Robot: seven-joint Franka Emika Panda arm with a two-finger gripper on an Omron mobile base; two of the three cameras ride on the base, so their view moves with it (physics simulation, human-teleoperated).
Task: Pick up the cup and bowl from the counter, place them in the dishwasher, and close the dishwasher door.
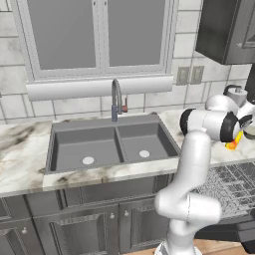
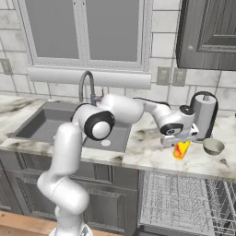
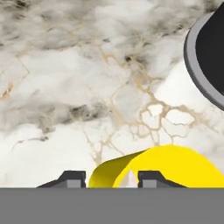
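The yellow cup sits between the fingertips of the gripper, jaws clamped across its rim, over the counter just left of the bowl. It looks light, rigid and smooth-walled; a firm rim grip suits it. The dishwasher rack stands open below.

- The cup is showing bright yellow, shading to orange low down.
- The bowl is showing pale grey-beige.
- The counter is showing white stone with brown-grey veins.
- The sink is showing flat grey.
- The dishwasher rack is showing silvery wire mesh.
- The cabinets are showing dark grey.
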